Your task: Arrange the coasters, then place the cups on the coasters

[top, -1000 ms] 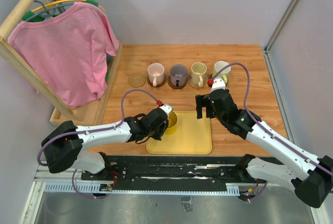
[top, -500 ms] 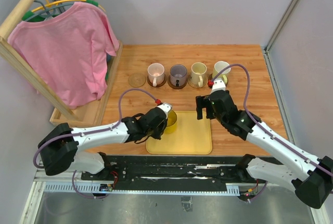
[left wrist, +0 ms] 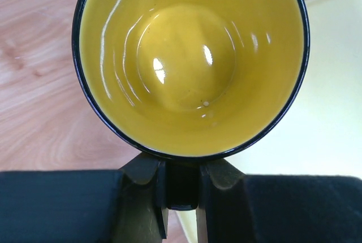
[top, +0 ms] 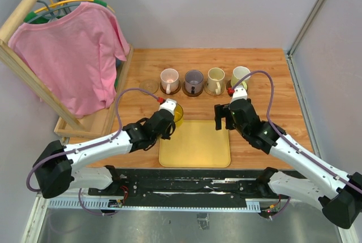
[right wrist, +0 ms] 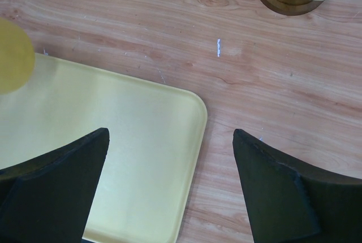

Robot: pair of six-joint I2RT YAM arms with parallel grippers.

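Yellow translucent cup (left wrist: pixel 189 62) fills the left wrist view, mouth up, its handle pinched tight by the left gripper (left wrist: pixel 182 183). The overhead view places it: over the tray (top: pixel 198 147) at its far left corner, handle pointing back along the arm. The right gripper (right wrist: pixel 169 141) hangs wide open above the tray's right edge.

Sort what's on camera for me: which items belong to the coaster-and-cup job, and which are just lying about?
Job:
- yellow cup, held by the left fingers
- empty tan coaster
- pink cup, purple cup, cream cup, pale-green cup
- coasters under those four

Lying about:
- yellow tray
- pink shirt
- wooden rack
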